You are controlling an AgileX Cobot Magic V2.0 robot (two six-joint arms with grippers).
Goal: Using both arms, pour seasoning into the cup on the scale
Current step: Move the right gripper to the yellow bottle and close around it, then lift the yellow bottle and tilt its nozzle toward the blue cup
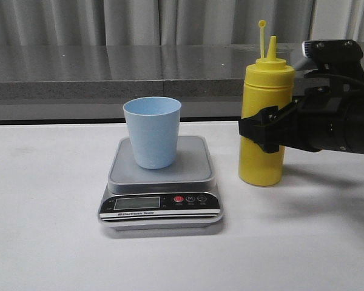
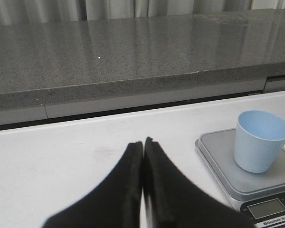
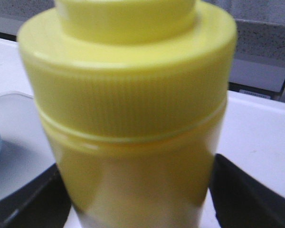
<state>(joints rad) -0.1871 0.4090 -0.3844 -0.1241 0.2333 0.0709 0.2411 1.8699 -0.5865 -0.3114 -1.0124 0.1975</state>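
Observation:
The yellow seasoning bottle (image 1: 267, 85) stands upright on the white table, right of the scale (image 1: 193, 162). My right gripper (image 1: 262, 128) comes in from the right and its two fingers press the bottle's middle on both sides. In the right wrist view the bottle (image 3: 128, 95) fills the picture between the fingers (image 3: 237, 190). The pale blue cup (image 1: 152, 131) stands upright and looks empty on the scale's grey plate. My left gripper (image 2: 143, 142) is shut and empty, high over the table left of the scale (image 2: 218, 159) and the cup (image 2: 260, 140). It is out of the front view.
A grey stone ledge (image 1: 109, 73) with curtains behind it runs along the back of the table. The scale's black panel with LCD and red button (image 1: 178, 198) faces the front. White tabletop (image 1: 48, 212) lies left of and in front of the scale.

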